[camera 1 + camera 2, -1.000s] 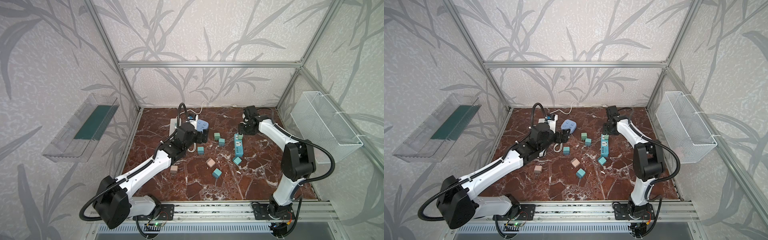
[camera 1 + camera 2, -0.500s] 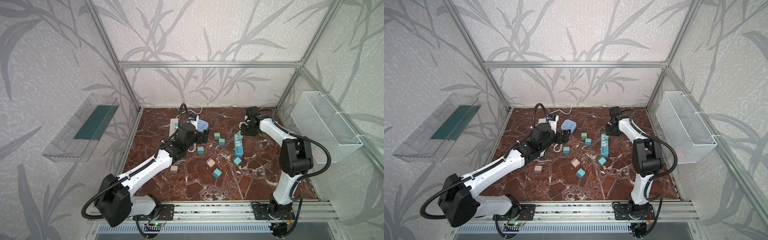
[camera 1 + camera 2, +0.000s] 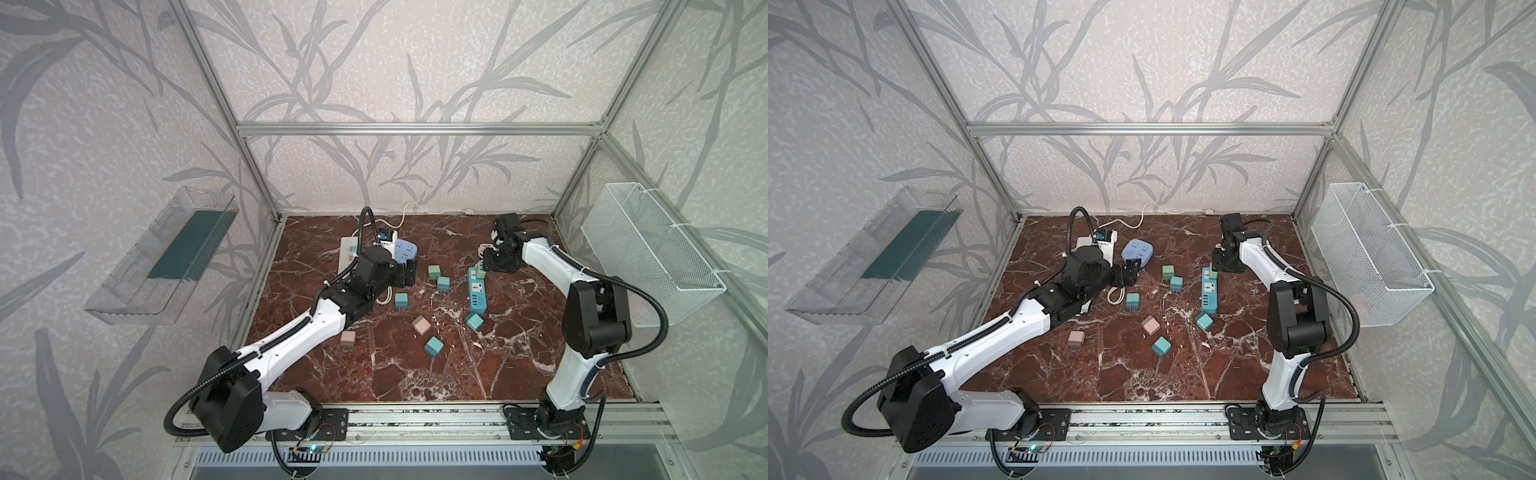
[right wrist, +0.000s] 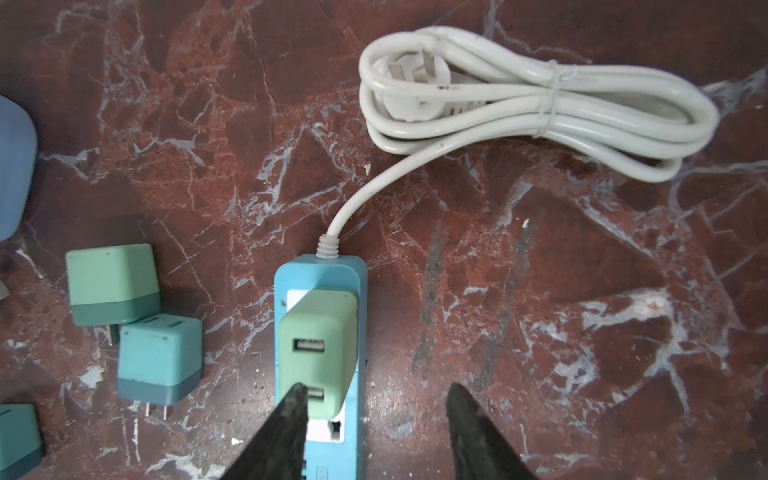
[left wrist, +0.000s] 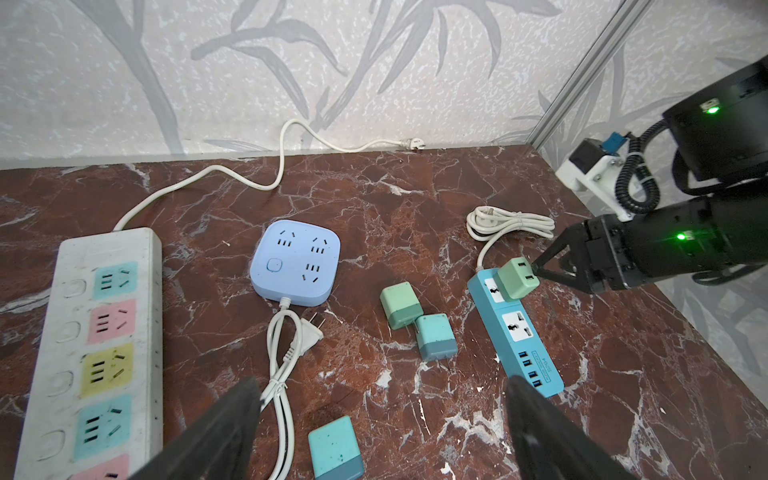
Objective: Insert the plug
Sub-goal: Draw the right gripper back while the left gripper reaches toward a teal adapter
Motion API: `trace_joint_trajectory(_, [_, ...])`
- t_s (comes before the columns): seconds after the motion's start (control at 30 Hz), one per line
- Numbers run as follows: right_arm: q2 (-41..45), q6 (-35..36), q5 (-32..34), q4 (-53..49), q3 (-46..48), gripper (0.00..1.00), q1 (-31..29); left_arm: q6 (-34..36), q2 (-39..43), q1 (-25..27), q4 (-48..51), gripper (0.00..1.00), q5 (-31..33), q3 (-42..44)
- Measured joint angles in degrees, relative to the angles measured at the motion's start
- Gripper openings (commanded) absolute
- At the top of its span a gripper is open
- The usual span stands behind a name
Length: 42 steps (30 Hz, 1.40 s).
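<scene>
Red marble table point(image 3: 415, 374), wallpapered cage. Left hand point(image 5: 382, 384) hovers open and empty by the white strip point(image 5: 104, 332), toward the table's back-left corner. Green plug point(image 4: 318, 332), a pale cube with two USB ports facing up, sits in the cord-end socket of the blue strip point(image 5: 528, 353), right of centre. It looks tilted. Right hand point(image 4: 377, 388) is open, one fingertip point(image 4: 297, 395) on the plug. Suggest pressing straight down on top until flush.
</scene>
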<state>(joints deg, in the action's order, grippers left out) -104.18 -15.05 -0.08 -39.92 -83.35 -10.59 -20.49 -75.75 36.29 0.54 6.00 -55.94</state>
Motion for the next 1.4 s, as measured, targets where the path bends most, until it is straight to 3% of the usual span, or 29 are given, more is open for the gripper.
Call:
trace_joint_trajectory(0.13, [10.45, -1.38, 0.33, 0.66, 5.49, 0.6, -2.27, -1.03, 0.0, 0.0, -0.15, 0.84, 1.14, 0.22])
trace_joint_trajectory(0.3, [25.07, -3.93, 0.42, 1.86, 19.45, 0.56, -8.0, -2.6, -0.96, 0.0, 0.76, 0.84, 1.14, 0.0])
trace_joint_trajectory(0.5, [35.34, -5.84, 0.96, 1.62, 34.51, 0.55, -8.94, -2.97, -6.45, 0.0, 8.26, 0.85, -3.19, -6.49])
trace_joint_trajectory(0.63, [41.68, -6.45, 1.07, 1.51, 39.69, 0.56, -8.92, -1.97, -9.99, 0.07, 13.46, 0.84, -7.04, -11.37])
trace_joint_trajectory(0.77, [46.8, -6.73, 2.01, 1.6, 42.42, 0.63, -8.94, 0.57, -12.83, 0.85, 19.69, 0.84, -8.68, -15.82])
trace_joint_trajectory(0.8, [48.13, -6.78, 2.23, 1.68, 43.12, 0.75, -8.94, 1.55, -13.42, 1.33, 21.18, 0.85, -8.52, -16.85])
trace_joint_trajectory(0.9, [52.59, -7.5, 0.85, 3.78, 45.94, 0.77, -8.92, 4.2, -14.08, 3.91, 25.16, 0.85, -6.38, -18.64])
trace_joint_trajectory(1.03, [55.76, -8.7, -2.75, 7.17, 48.33, 0.65, -8.52, 7.45, -14.08, 7.76, 29.75, 0.85, -4.9, -19.96])
trace_joint_trajectory(1.13, [54.97, -9.03, -4.59, 8.24, 48.41, 0.54, -8.55, 9.99, -14.19, 9.33, 32.96, 0.83, -7.43, -19.89])
trace_joint_trajectory(1.3, [49.46, -8.28, -2.89, 6.95, 46.8, 0.53, -11.87, 13.25, -18.29, 12.26, 40.19, 0.79, -8.7, -20.5])
trace_joint_trajectory(1.4, [49.16, -9.07, -2.45, 7.04, 46.82, 0.59, -12.46, 13.25, -22.62, 14.34, 45.0, 0.77, -9.64, -21.84])
